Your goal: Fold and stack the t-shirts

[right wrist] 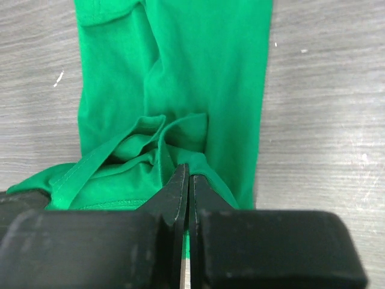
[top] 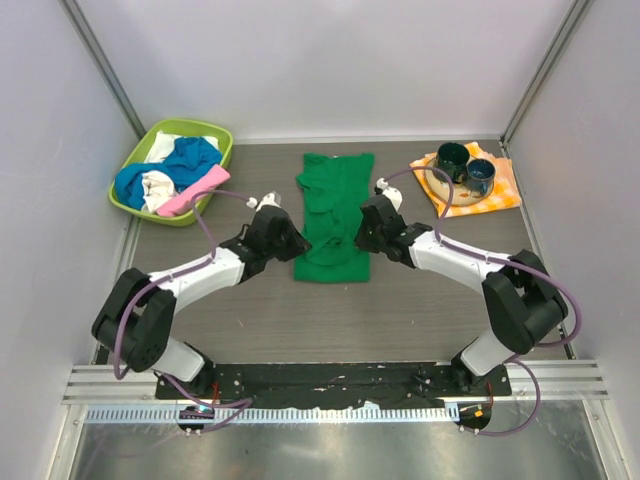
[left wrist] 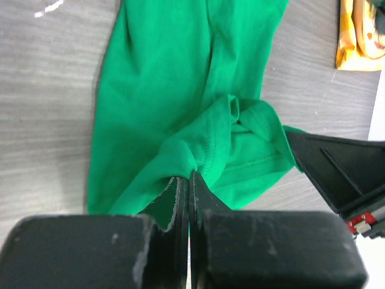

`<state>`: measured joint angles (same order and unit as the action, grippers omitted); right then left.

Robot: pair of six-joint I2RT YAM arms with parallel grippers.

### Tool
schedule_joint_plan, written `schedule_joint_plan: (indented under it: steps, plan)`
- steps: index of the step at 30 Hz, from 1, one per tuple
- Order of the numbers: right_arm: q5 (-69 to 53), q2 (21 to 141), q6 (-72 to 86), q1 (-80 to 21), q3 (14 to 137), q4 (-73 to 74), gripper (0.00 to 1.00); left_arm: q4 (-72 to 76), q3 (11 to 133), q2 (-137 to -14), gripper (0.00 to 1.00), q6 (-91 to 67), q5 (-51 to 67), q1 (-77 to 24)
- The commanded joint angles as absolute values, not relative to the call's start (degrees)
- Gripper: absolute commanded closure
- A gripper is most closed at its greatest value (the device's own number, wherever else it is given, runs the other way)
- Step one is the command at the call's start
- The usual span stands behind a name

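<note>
A green t-shirt (top: 334, 200) lies folded lengthwise into a long strip in the middle of the table. My left gripper (top: 297, 243) is shut on its near left edge, seen pinched in the left wrist view (left wrist: 190, 174). My right gripper (top: 358, 240) is shut on its near right edge, seen in the right wrist view (right wrist: 188, 170). The near end of the green t-shirt (left wrist: 180, 90) is bunched up and lifted between the two grippers. Blue (top: 180, 165), white (top: 158, 188) and pink (top: 194, 192) t-shirts lie heaped in the basket at the far left.
A lime-green plastic basket (top: 140, 150) stands at the far left. An orange-and-white checkered cloth (top: 500, 190) at the far right holds a bowl with two dark cups (top: 465, 168). White walls enclose the table on three sides.
</note>
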<state>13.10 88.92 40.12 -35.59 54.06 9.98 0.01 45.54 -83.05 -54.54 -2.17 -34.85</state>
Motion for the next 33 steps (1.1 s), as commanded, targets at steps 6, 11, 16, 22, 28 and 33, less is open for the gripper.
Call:
schedule_joint_plan:
  steps: [6,11,16,22,28,33]
  plan:
    - [10.3,92.9,37.7,-31.0,62.0,7.4,0.99,3.6,56.8,-92.4,1.00,-52.0,4.2,-29.3]
    - [8.9,97.6,38.1,-28.5,64.0,7.5,0.99,4.0,60.2,-98.0,1.00,-51.7,5.8,-27.6]
    - [9.1,105.5,38.3,-27.5,67.0,7.2,0.98,4.2,62.7,-103.6,1.00,-52.3,6.2,-26.3]
    - [12.1,111.5,36.4,-25.9,73.6,7.2,0.71,5.9,66.4,-108.4,0.77,-53.2,7.0,-22.7]
    - [19.9,110.0,32.7,-26.0,78.5,8.7,0.03,3.4,71.2,-106.4,0.00,-52.6,6.4,-19.6]
    - [22.1,101.1,31.6,-27.1,73.7,8.6,0.02,2.5,68.0,-98.7,0.00,-52.5,7.0,-19.7]
